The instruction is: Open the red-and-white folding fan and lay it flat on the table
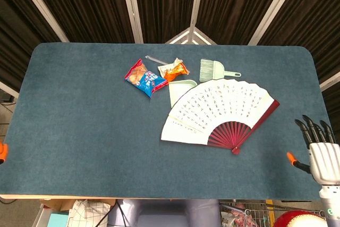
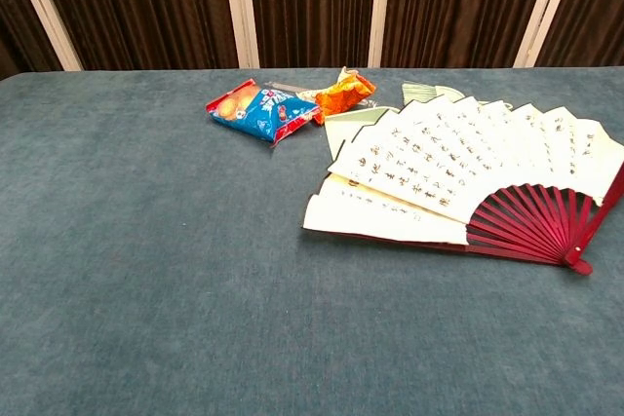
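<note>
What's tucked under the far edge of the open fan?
The open fan partly covers a pale green dustpan; its upper-left portion shows, the rest is hidden by the paper leaf. A green brush lies just beyond, apart from the fan. Nothing else shows beneath it.

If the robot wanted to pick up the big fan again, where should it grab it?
Probably by the red ribs near the pivot of the fan, coming from the near right, where the right hand waits with its fingers apart. All the ribs meet there, so it is stiff and narrow. The white paper leaf is wide, thin and lies flat on the table, so fingers would likely crumple it.
</note>
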{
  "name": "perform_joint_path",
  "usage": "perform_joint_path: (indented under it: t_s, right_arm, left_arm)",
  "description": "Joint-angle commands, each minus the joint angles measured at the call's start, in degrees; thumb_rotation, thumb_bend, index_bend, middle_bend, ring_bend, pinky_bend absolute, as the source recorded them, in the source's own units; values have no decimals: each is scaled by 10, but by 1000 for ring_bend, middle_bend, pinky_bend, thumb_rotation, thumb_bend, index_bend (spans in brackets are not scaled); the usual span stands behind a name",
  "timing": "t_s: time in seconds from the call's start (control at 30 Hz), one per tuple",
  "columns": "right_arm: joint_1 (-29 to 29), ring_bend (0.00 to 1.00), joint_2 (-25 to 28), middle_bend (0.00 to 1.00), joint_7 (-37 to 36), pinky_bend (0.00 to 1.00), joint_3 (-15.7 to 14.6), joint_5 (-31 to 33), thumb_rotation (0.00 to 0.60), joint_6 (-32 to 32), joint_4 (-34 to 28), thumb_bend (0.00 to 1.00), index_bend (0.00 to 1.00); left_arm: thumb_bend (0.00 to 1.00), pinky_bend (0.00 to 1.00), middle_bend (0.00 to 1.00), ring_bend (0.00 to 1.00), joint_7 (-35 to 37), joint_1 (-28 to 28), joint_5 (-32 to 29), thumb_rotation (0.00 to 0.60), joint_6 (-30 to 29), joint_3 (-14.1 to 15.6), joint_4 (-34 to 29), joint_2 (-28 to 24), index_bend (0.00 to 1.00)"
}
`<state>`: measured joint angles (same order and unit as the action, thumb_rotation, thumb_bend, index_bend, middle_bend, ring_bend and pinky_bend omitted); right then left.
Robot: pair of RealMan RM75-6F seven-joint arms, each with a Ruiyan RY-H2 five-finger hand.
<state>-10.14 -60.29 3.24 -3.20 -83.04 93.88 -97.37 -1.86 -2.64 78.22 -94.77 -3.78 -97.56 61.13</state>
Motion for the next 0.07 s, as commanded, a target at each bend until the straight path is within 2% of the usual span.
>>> perform_joint_path:
  t_s: [0.03,0.07]
  right_arm:
    - [7,165,2,94,0,75,5,-4,600,1,1,235,150]
    - [8,165,2,94,2,75,6,-6,600,0,1,235,150]
  left_arm:
    - [525,0,0,0,31,5,8,600,8,-1,6,-14,169]
    - [507,0,0,0,39,5,10,600,12,0,8,-16,166]
